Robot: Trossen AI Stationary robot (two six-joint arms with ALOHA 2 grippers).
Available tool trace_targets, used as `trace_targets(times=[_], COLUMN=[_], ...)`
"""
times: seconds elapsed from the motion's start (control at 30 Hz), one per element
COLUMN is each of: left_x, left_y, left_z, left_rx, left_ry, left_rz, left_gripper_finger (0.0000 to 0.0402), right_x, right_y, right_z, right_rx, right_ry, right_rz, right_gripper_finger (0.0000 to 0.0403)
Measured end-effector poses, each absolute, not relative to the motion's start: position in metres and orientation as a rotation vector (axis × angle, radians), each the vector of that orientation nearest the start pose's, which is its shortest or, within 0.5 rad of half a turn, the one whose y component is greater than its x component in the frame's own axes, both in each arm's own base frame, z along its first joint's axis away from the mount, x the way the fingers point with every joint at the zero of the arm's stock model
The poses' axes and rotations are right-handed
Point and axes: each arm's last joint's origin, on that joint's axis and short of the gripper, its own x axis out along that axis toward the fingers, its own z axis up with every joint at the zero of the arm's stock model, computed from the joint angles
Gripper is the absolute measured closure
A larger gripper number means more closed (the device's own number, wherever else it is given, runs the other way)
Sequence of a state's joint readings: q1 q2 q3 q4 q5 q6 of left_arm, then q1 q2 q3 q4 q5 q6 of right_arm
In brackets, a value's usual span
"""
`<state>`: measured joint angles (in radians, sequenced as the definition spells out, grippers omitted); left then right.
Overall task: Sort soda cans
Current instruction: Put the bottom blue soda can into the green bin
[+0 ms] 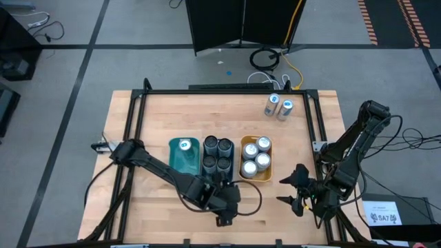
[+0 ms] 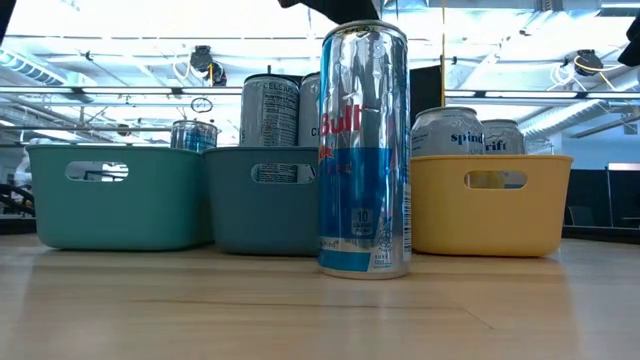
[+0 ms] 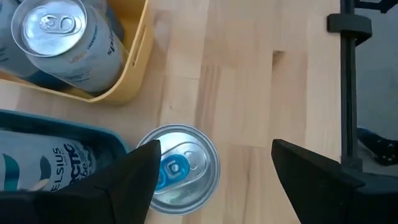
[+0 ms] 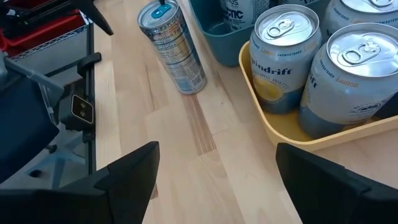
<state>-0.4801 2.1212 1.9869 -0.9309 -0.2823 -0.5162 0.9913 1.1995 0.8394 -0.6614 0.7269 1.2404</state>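
Silver-blue can (image 3: pixel 177 169) upright beside grey tray (image 3: pixel 56 134); left gripper (image 3: pixel 214 174) above it, fingers apart; right gripper (image 4: pixel 217 171) apart, idle.

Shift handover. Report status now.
Left gripper open above tall silver-blue can, not gripping. Right gripper open, idle by yellow bin. Two silver cans unsorted.

soda cans (image 1: pixel 224 156): upright in three trays | blue-silver can (image 2: pixel 365 150): upright on table | two (image 1: pixel 278 106): far corner
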Motion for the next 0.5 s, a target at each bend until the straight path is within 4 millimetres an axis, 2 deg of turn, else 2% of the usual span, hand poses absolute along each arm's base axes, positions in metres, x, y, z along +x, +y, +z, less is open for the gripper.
trace_targets(times=[0.3,0.5], left_x=[0.414,0.415], left_y=[-0.190,-0.190], left_z=[0.272,0.268], left_rx=[-0.067,-0.065], left_ry=[0.988,1.004], left_rz=[0.103,0.102], left_gripper_finger=[0.0087,0.0087], right_x=[0.138,0.138], right_y=[0.175,0.175], right_z=[0.243,0.243], right_rx=[0.420,0.416], right_ry=[0.669,0.671], right_rz=[-0.187,-0.185], right_gripper_finger=[0.0089,0.0089])
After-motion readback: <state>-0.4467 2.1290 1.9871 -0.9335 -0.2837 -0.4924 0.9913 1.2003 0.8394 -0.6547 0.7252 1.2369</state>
